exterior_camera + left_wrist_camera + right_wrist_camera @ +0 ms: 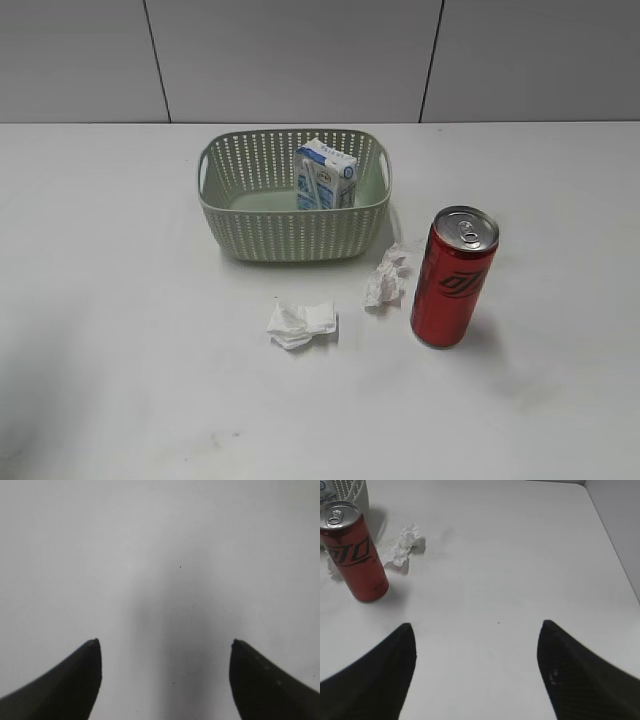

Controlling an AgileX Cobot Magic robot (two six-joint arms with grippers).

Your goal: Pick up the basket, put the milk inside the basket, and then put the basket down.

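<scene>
- White tabletop [120,330] carries the basket [293,232] at the far middle, sitting flat.
- Milk [326,176] stands upright inside it already.
- Left gripper [165,645] and right gripper [477,627] are both spread, holding nothing.
- Judging by this, little remains; withdrawing well clear of the red can [454,277] would be wise.

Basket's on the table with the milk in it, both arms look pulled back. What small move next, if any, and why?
Probably none beyond holding both arms clear. The milk stands inside the basket, which rests flat on the table. The left gripper and right gripper are open and empty over bare tabletop, and neither shows in the exterior view. The task looks done.
</scene>
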